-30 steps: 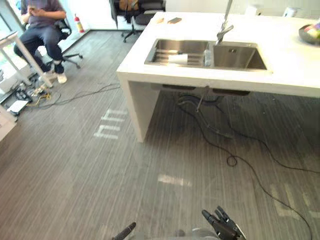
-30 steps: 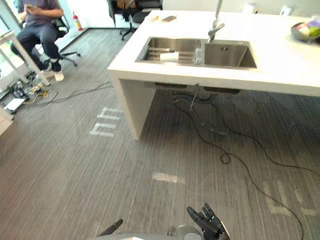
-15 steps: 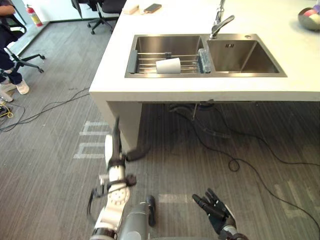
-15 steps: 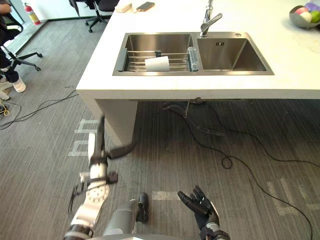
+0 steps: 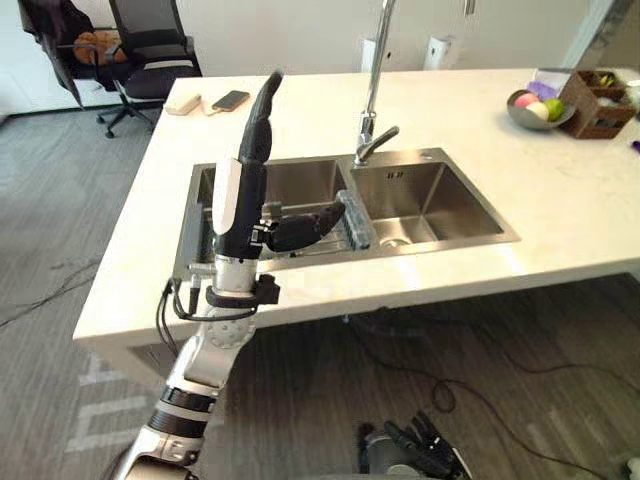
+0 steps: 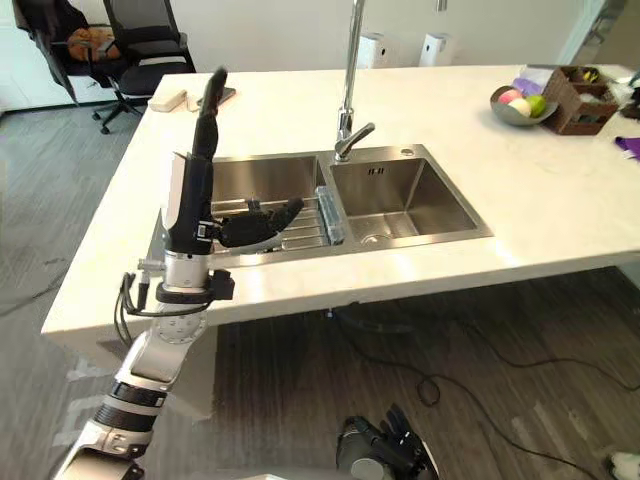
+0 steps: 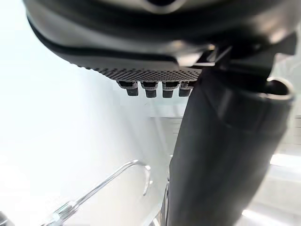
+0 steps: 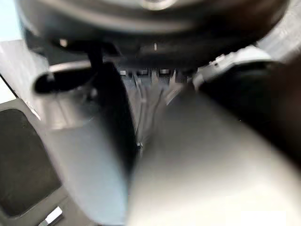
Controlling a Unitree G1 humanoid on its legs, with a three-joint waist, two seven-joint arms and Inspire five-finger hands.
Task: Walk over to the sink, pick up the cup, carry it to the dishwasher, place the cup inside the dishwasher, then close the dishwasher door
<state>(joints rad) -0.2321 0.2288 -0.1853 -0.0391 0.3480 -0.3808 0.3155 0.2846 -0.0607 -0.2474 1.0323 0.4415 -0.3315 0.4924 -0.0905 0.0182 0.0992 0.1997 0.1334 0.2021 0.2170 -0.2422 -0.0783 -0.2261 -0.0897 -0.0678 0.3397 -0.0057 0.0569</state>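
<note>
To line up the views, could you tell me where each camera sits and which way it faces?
Left eye view: on the head, looking down at the sink and faucet; upright left hand, low right hand.
Right eye view: beside it, same scene, both hands.
Left wrist view: on the left wrist, looking along its hand at the faucet.
Right wrist view: on the right wrist, along its hand; beyond is blurred.
Shared: the faucet, in three views.

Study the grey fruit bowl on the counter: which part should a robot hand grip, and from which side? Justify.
Probably the near rim of the bowl, pinched from the front over the counter. The bowl stands upright with fruit filling its middle, and a brown box crowds its right side, so the near wall looks freest.
</note>
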